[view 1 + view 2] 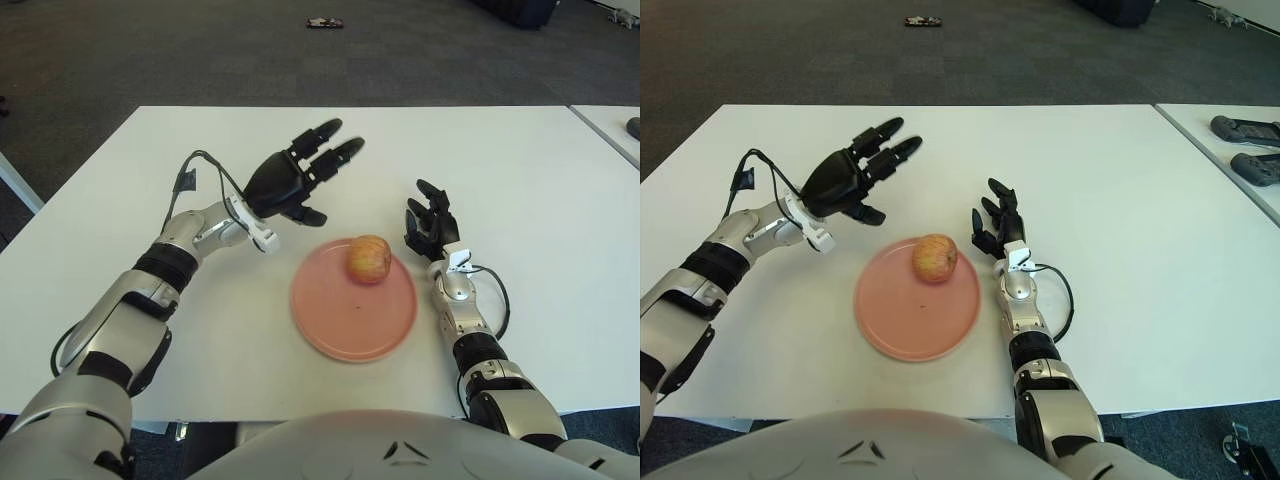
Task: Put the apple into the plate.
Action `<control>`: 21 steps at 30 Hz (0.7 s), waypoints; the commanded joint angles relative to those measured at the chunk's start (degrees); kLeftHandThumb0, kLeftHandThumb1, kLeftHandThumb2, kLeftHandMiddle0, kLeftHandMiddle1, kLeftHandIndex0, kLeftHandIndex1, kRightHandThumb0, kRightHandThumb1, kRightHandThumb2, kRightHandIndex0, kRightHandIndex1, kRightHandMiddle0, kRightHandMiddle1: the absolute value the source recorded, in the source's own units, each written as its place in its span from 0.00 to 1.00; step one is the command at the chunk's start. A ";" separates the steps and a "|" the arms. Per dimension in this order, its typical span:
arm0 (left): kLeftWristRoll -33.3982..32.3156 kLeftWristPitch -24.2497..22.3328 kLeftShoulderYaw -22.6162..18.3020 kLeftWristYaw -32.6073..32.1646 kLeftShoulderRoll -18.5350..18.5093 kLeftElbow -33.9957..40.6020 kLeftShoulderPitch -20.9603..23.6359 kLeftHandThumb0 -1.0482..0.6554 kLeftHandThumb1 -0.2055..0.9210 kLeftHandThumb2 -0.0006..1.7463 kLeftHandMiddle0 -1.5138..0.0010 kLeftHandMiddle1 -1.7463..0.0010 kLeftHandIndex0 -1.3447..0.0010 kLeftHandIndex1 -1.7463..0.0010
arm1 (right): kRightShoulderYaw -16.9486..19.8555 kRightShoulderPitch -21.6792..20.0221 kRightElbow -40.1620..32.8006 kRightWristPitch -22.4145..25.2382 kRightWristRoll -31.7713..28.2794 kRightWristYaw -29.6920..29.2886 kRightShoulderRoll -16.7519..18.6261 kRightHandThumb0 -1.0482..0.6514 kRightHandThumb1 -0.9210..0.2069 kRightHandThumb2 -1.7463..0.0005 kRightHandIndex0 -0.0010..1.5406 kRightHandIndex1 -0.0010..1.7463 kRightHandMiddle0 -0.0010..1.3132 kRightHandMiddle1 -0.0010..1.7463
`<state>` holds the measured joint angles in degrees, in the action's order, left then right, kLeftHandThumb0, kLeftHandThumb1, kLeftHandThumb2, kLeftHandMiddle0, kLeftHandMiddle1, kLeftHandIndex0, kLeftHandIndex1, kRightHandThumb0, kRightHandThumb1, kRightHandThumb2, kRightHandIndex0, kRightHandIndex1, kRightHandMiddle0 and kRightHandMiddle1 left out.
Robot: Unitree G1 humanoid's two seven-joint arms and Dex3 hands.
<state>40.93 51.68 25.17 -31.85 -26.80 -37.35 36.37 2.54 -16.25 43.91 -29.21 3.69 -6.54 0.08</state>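
A red-yellow apple (369,259) sits on the far part of the pink plate (340,320), which lies on the white table. My left hand (300,175) hovers up and to the left of the plate with its fingers spread and nothing in it, well apart from the apple. Just right of the plate's rim my right hand (430,220) stands with its fingers loosely open, holding nothing and not touching the apple.
The white table (520,170) spreads wide on all sides of the plate. A second table edge with dark controllers (1247,148) shows at the far right. A small dark object (326,22) lies on the floor beyond.
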 commanded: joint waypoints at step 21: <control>-30.75 -17.33 -21.78 7.73 17.88 2.59 -7.97 0.13 1.00 0.60 0.89 0.96 1.00 0.71 | -0.58 5.73 -1.73 8.02 -0.27 0.62 0.81 0.38 0.19 0.53 0.15 0.16 0.00 0.34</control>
<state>12.51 36.50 5.33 -24.97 -10.71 -36.64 29.13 2.20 -13.91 40.22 -25.36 3.63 -6.36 0.54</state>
